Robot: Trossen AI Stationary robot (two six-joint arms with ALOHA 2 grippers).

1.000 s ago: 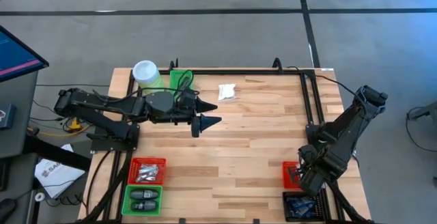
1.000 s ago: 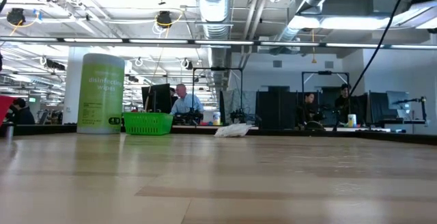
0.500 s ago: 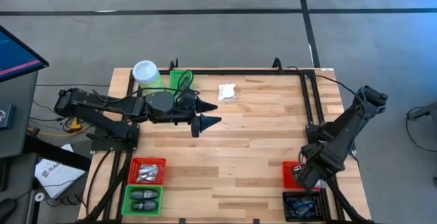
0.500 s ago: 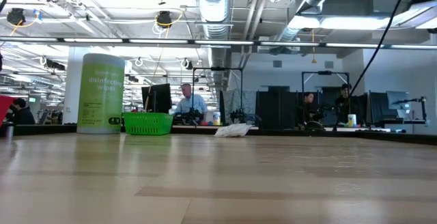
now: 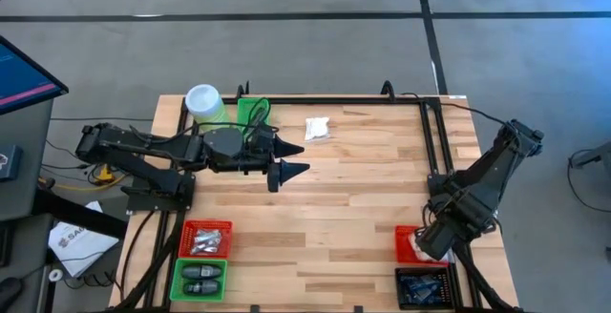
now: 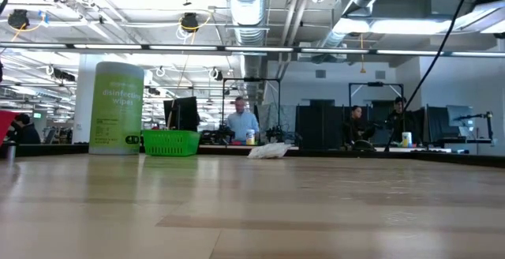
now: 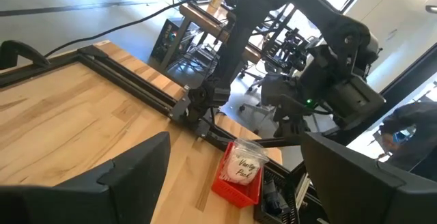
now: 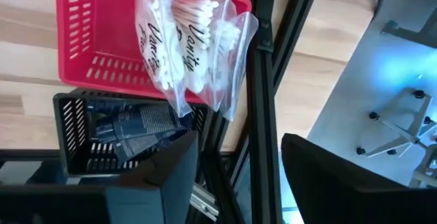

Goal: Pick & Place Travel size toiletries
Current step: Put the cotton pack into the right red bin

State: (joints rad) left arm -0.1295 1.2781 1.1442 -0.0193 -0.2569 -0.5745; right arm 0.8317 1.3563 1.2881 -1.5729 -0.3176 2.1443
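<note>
Clear packets of cotton swabs (image 8: pixel 184 36) lie in the red bin (image 8: pixel 95 39) at the table's (image 5: pixel 334 198) right front corner, partly draped over its rim. Right pincer (image 8: pixel 239 176), jaws parted and empty, should rise straight clear. Against the earlier frame it sits higher above this bin, apparently having released. Left pincer (image 5: pixel 284 158) waits open mid-table.

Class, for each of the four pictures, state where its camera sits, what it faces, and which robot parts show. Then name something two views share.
High: overhead, facing down; both arms, table.
Low: table height, facing the room; no arm shows; green canister.
Left wrist: past its own fingers toward the right arm and red bin.
Right wrist: looking down on that bin, own fingers.
Shared: both wrist views show the vanity pack.
</note>
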